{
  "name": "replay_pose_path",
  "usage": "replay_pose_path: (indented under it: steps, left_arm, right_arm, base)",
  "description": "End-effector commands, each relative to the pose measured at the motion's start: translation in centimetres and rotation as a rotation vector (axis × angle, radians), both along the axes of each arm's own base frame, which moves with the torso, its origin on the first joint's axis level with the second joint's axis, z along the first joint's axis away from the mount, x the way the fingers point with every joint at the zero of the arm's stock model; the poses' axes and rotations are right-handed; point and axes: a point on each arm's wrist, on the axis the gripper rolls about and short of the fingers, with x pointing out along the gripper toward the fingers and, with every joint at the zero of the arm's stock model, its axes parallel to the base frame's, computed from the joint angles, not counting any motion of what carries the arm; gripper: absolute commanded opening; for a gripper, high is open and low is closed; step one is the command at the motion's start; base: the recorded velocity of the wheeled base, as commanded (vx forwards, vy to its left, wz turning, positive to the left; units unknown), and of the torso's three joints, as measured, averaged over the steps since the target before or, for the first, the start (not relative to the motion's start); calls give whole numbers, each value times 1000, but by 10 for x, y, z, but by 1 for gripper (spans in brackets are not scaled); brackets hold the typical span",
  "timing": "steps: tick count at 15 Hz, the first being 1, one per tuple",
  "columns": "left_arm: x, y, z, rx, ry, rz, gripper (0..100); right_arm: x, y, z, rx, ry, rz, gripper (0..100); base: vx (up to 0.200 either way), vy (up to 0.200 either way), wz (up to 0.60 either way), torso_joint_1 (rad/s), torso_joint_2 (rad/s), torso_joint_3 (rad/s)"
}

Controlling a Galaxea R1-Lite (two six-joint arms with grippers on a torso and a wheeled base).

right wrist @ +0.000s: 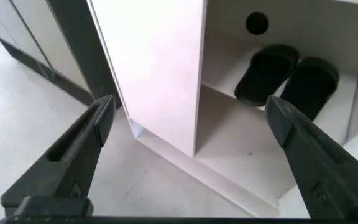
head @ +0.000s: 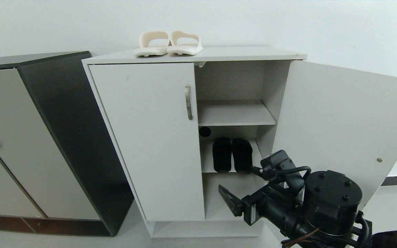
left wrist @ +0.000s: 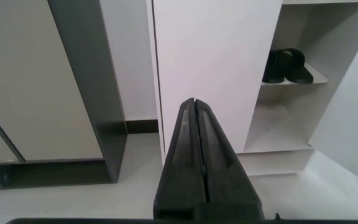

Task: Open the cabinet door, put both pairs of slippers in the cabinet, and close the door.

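Head view: the white cabinet (head: 246, 53) is standing with its right door (head: 339, 124) swung wide. Cream slippers (head: 168, 43) are sitting on its top and black slippers (head: 232, 155) on its middle shelf.

Left wrist view: the left gripper (left wrist: 194, 102) is hovering pressed shut and empty, facing the cabinet's closed door (left wrist: 216, 68).

Right wrist view: the right gripper (right wrist: 189, 102) is gaping wide and empty before the cabinet's bottom compartment.

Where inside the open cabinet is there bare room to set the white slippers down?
The upper shelf is bare, bordered by the closed left door and the right side wall. The bottom compartment floor is bare too. The middle shelf is crowded: the black slippers fill most of it.
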Motion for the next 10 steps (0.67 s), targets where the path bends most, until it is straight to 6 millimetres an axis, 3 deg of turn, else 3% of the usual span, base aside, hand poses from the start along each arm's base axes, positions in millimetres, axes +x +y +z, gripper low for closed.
replay_pose_path:
  steps: [1,10]
  left_arm:
    - [0,0,0,0,1,-1,0]
    - [0,0,0,0,1,-2,0]
  right_arm:
    - [-5,-3,5,12,-9,7,100]
    - [-6,-5,1,-7,-2,3,100]
  base:
    - [0,200,0,2,-2,12]
    - [0,200,0,2,4,1]
